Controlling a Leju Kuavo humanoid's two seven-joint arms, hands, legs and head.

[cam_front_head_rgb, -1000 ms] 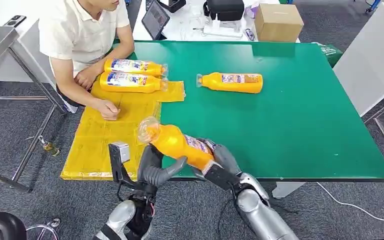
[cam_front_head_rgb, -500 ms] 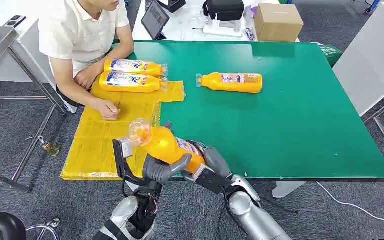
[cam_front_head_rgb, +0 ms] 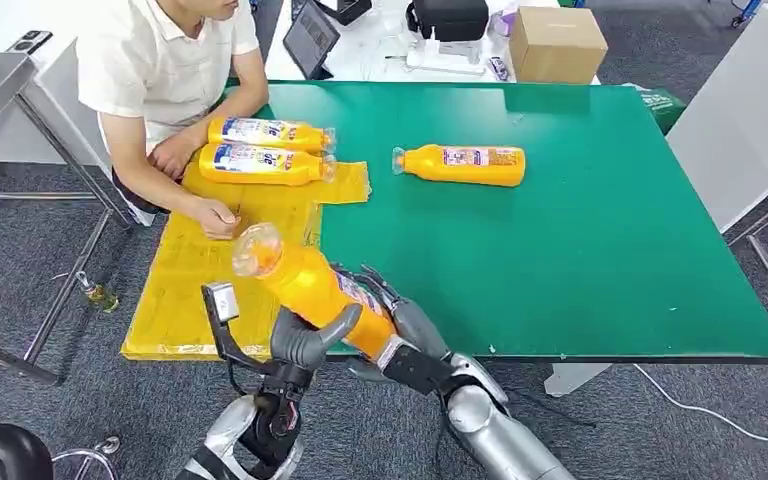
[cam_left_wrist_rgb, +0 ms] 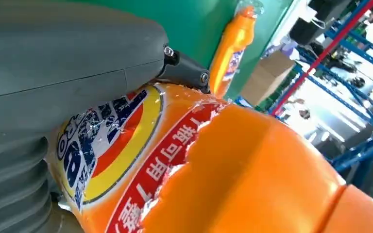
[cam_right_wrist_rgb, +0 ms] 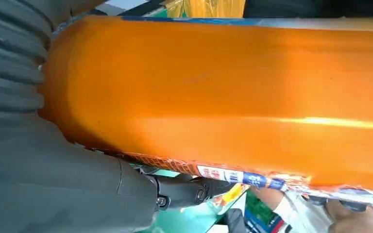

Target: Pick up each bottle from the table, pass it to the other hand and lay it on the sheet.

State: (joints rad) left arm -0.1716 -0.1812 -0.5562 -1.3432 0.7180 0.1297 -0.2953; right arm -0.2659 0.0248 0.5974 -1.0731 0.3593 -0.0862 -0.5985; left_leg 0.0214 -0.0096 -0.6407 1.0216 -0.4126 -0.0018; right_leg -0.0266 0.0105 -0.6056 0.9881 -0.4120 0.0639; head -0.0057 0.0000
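Now bottle (cam_front_head_rgb: 315,290) btwn both hands.

Orange bottle (cam_front_head_rgb: 310,285), yellow sheet (cam_front_head_rgb: 200,275), green table (cam_front_head_rgb: 580,230).

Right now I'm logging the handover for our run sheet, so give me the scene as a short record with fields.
held bottle: orange bottle, tilted, cap end up toward the sheet
left hand: left hand grips the bottle's middle
right hand: right hand is open at the bottle's base end
on sheet: two bottles lying on the yellow sheet
on table: one bottle lying on the green table
person: a hand rests on the sheet
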